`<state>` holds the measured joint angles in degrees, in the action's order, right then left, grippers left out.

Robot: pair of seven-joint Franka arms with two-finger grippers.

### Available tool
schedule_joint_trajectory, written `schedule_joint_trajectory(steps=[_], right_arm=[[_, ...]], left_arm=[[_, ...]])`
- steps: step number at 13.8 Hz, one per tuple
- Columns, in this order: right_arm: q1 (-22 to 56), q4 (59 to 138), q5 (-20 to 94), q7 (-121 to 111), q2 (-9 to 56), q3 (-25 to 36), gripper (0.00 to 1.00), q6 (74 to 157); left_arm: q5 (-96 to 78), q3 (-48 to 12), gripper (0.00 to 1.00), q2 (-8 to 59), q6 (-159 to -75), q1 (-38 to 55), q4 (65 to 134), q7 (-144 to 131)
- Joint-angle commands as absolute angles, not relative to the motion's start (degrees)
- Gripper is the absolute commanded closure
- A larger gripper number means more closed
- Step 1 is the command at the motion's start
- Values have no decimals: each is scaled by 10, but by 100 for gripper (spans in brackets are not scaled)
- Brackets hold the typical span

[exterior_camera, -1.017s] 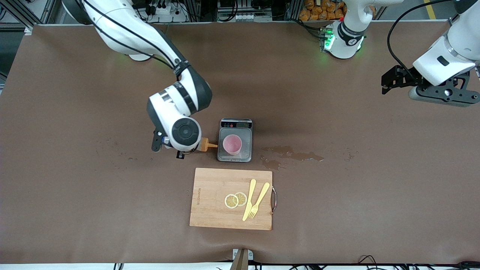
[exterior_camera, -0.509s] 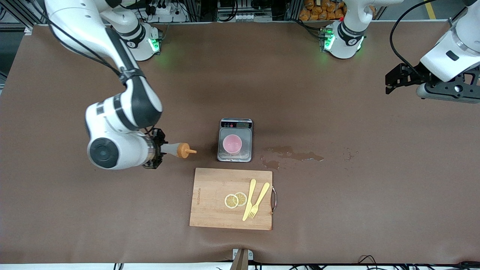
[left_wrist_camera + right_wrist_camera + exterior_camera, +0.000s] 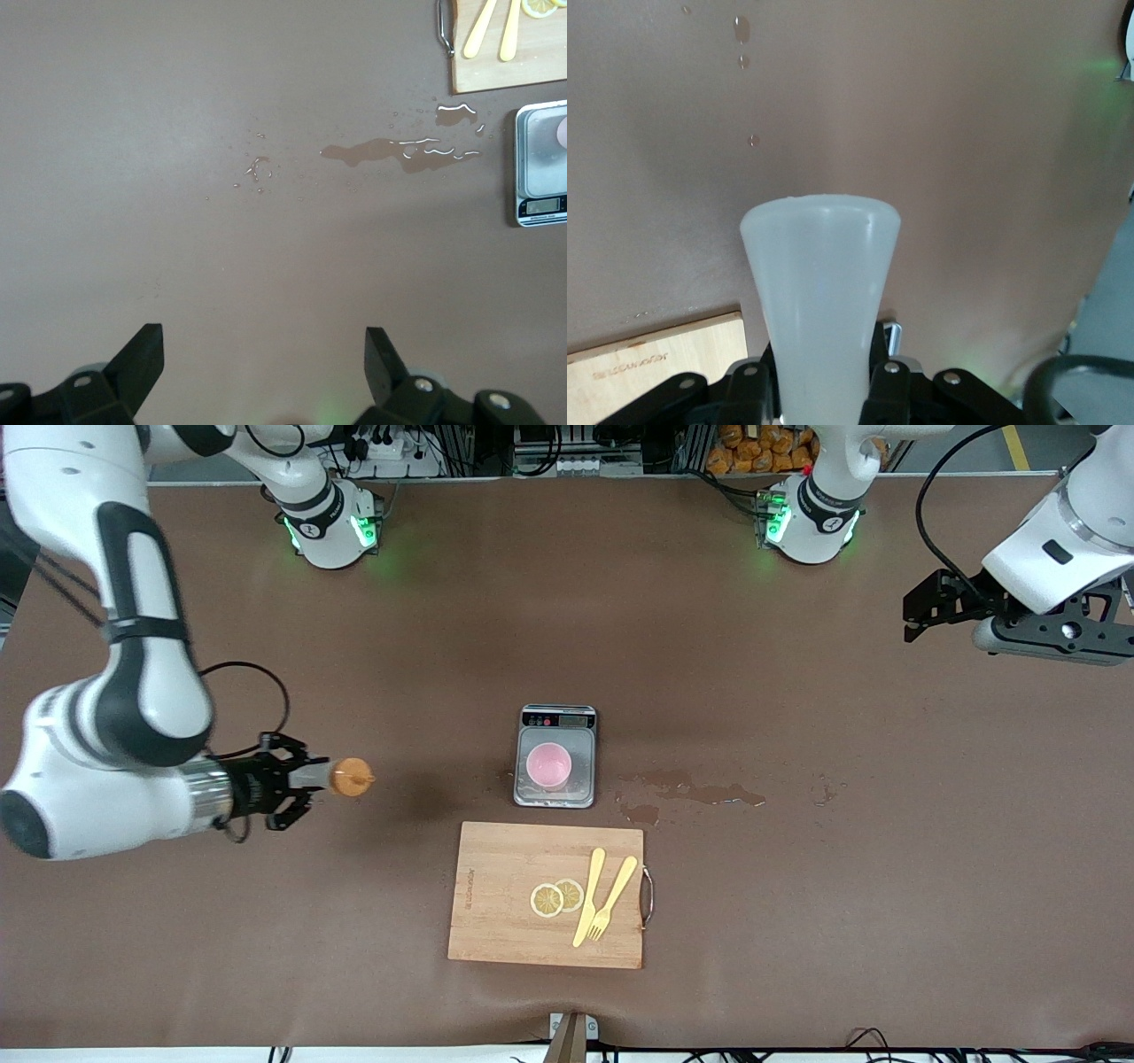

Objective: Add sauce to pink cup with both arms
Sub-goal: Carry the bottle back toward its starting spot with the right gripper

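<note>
The pink cup [image 3: 549, 766] stands upright on a small grey scale [image 3: 586, 778] at mid-table; its edge shows in the left wrist view [image 3: 562, 131]. My right gripper [image 3: 297, 779] is shut on the sauce bottle [image 3: 351, 777], held tilted over bare table toward the right arm's end, orange cap pointing up and toward the cup. In the right wrist view the whitish bottle body [image 3: 819, 283] fills the space between the fingers [image 3: 890, 390] of the right gripper [image 3: 819, 390]. My left gripper [image 3: 921, 611] is open and empty, up over the left arm's end of the table [image 3: 263, 354].
A wooden cutting board [image 3: 505, 903] with lemon slices [image 3: 556, 897], a yellow fork [image 3: 611, 899] and a yellow knife [image 3: 588, 895] lies nearer to the camera than the scale. A liquid puddle [image 3: 691, 788] lies beside the scale toward the left arm's end.
My right arm has swung away from the cup toward its own end of the table, carrying the bottle. The left arm has barely moved.
</note>
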<state>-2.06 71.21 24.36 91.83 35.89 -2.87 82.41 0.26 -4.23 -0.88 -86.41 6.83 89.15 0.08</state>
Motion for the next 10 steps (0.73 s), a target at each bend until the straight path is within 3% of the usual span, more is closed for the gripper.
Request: schedule_joint_trajectory(steps=[1, 4, 10], right_arm=[[-91, 723, 303, 847, 352, -40, 78, 790], [-147, 756, 330, 745, 360, -39, 73, 783], [-233, 786, 382, 593, 428, -39, 73, 774]], left_arm=[[-2, -43, 0, 2, -856, 65, 886, -4], [0, -43, 0, 2, -856, 68, 885, -5], [0, -43, 0, 1, -853, 66, 876, -6]])
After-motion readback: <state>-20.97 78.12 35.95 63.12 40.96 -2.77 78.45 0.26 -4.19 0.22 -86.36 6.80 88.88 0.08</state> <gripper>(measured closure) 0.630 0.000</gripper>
